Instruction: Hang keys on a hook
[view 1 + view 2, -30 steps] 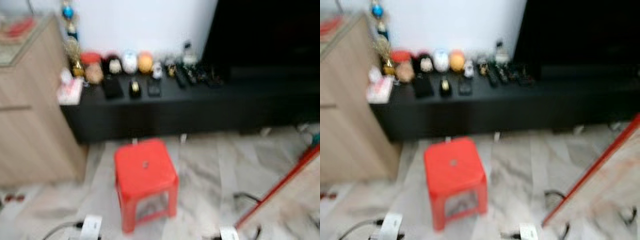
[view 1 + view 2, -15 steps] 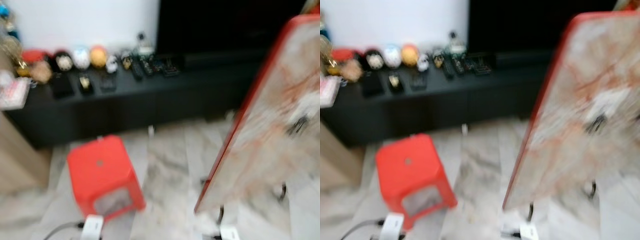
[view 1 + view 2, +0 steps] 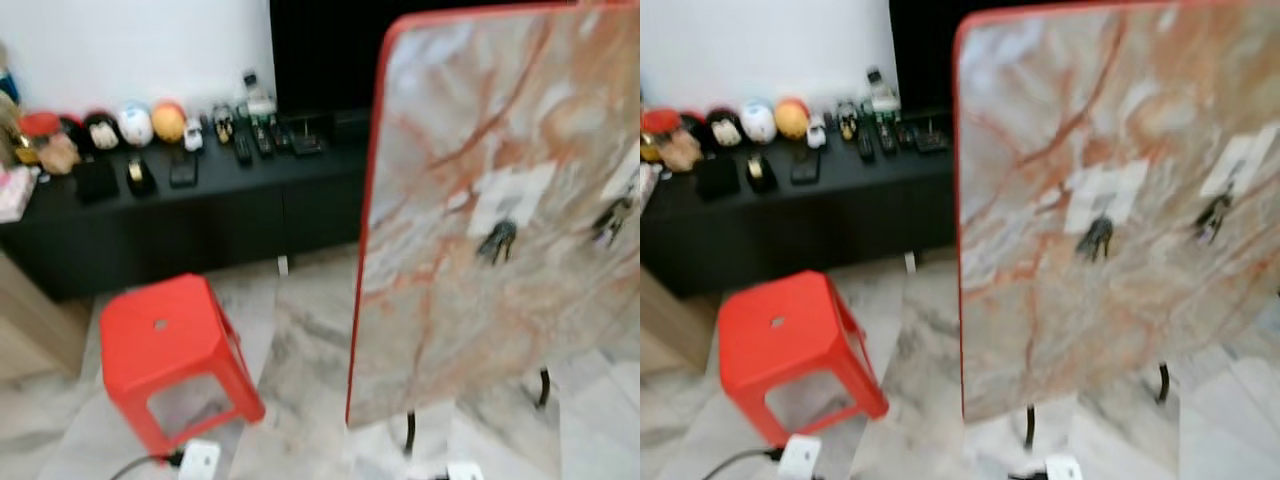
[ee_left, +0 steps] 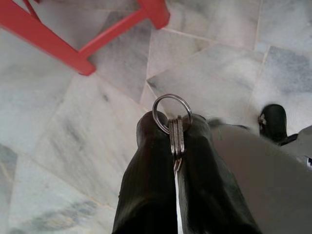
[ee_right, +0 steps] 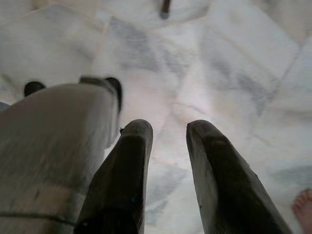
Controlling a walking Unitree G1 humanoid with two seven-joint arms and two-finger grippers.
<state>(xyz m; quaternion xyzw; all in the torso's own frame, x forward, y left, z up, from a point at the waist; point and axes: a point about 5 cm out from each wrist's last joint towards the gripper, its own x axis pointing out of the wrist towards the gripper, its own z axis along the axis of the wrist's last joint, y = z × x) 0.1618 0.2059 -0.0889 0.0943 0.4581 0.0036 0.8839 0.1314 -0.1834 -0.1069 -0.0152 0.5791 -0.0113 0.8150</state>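
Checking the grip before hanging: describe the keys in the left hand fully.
The keys look like thin flat silvery metal, stacked edge-on and pinched between the two black fingers of the left hand, which is shut on them. A round split ring sticks out past the fingertips, above the marble floor.

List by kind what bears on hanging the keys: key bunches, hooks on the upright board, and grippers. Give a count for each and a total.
Key bunches: 3, the keys in the left gripper and two bunches hanging on the board
Hooks: 2, hook and hook, on the board
Grippers: 2, left and right gripper
Total: 7
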